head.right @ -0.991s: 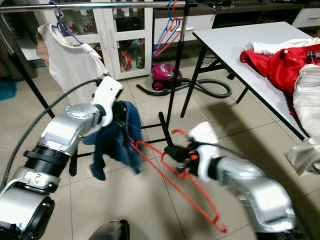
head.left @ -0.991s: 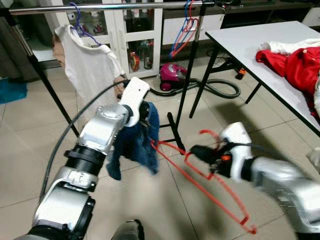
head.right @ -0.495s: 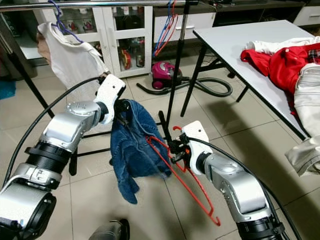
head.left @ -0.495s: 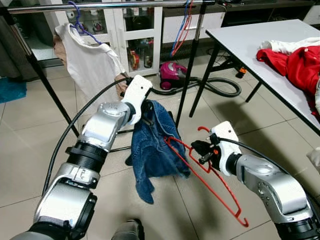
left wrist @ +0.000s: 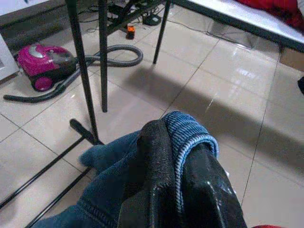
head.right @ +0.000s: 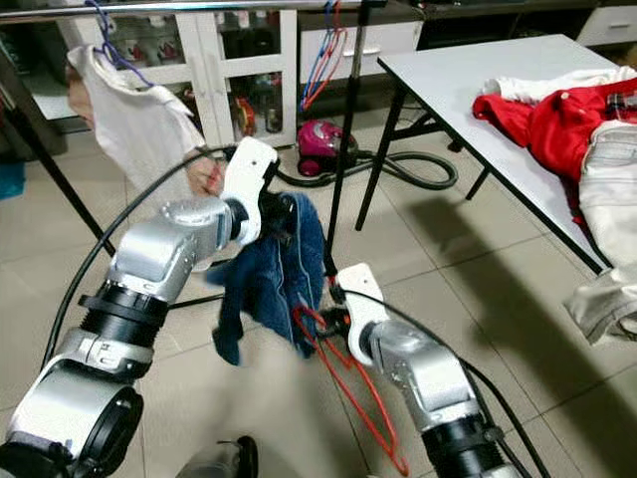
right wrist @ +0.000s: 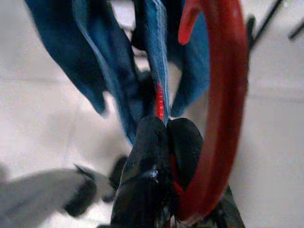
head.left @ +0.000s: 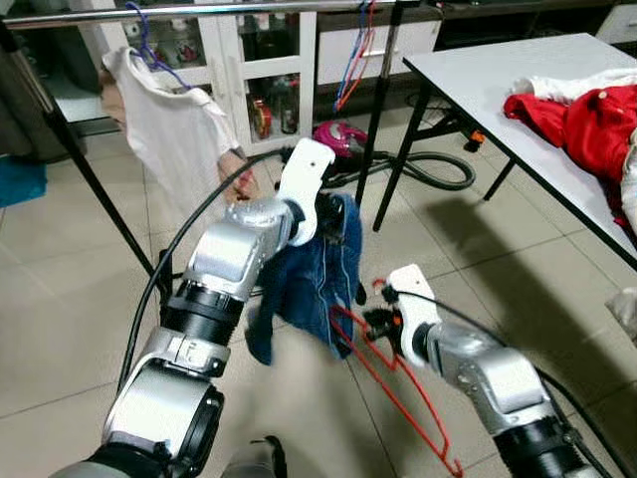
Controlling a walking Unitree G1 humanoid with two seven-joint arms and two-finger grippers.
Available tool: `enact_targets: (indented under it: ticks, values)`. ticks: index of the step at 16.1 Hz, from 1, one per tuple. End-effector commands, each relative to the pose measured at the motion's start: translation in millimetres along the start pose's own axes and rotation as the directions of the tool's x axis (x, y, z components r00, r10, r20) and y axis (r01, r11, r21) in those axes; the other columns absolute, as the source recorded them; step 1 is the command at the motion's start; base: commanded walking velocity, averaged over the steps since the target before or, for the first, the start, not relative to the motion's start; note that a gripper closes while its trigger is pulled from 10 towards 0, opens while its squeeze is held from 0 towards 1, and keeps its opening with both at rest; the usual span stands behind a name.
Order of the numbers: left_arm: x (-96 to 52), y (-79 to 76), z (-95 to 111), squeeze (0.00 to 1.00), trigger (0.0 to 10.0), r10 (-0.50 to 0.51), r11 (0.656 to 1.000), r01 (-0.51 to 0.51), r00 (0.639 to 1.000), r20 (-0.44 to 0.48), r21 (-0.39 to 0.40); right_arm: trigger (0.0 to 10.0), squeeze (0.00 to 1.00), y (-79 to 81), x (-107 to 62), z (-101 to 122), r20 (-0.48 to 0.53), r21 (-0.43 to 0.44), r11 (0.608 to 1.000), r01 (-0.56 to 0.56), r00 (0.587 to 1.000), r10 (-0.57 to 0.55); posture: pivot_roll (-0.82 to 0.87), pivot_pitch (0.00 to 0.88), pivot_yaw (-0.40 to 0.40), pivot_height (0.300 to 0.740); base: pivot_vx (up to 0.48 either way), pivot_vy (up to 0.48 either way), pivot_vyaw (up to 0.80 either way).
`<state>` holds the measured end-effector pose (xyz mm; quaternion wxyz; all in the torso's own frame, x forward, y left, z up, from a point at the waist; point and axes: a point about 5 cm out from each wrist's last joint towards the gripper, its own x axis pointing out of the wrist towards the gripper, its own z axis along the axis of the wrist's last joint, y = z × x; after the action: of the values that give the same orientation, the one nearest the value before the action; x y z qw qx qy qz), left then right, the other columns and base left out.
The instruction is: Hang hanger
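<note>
Both end effectors are loaded: red hanger in the right, denim in the left.

From the head views I see my right end effector (head.left: 378,321) pinching the red hanger (head.left: 398,383) near its hook, the frame trailing down toward the tiled floor (head.left: 60,299); my left end effector (head.left: 333,214) holds the blue denim garment (head.left: 314,284), which hangs just beside the hanger's top. Behind stand the clothes rail (head.left: 199,12) with a white shirt (head.left: 174,124), a pink vacuum (head.left: 338,137), and the table (head.left: 498,70) carrying red clothes (head.left: 587,124). My left wrist view shows fingers (left wrist: 152,185) clamped on a denim fold (left wrist: 190,135). My right wrist view shows fingers (right wrist: 152,171) pressed together on the hanger (right wrist: 228,95), denim (right wrist: 109,71) right ahead.
</note>
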<state>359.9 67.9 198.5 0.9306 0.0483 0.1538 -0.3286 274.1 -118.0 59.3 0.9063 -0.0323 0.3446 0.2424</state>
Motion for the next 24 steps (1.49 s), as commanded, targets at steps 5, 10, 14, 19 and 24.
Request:
enact_targets:
  ticks: [5,10,14,19,24]
  values:
    - [-32.0,19.3,30.0,0.0,10.0,0.103,0.994,-0.106,0.99,0.097,0.027,10.0,0.0,-37.8,-0.4,-29.2,-0.045,0.254,0.943,0.217,0.976,-0.213,0.15,0.087,-0.027,0.74,0.0,0.0,0.0]
    - [-46.1,24.5,7.2,0.0,10.0,0.17,0.981,-0.174,0.984,0.051,0.083,10.0,0.0,-84.9,-20.6,-28.6,0.026,0.611,0.731,0.302,0.916,-0.4,0.15,0.052,-0.045,0.74,0.0,0.0,0.0]
    - [-48.1,24.4,-6.3,0.0,10.0,0.207,0.967,-0.21,0.978,0.04,0.146,10.0,0.0,-97.2,-34.1,-7.2,0.147,0.7,0.681,0.213,0.891,-0.429,0.14,0.021,-0.053,0.74,0.0,0.0,0.0]
    - [-39.8,-11.7,-56.5,0.0,10.0,0.102,0.963,-0.103,0.995,0.016,0.25,10.0,0.0,-100.1,-42.8,69.1,0.404,0.855,0.501,-0.137,0.782,-0.476,0.1,0.0,-0.039,0.74,0.0,0.0,0.0]
    - [-26.6,-51.7,-59.4,0.0,10.0,0.004,0.972,-0.041,0.988,0.157,0.233,10.0,0.0,-104.7,-50.3,140.2,0.592,0.806,0.383,-0.452,0.626,-0.508,0.08,0.0,-0.05,0.74,0.0,0.0,0.0]
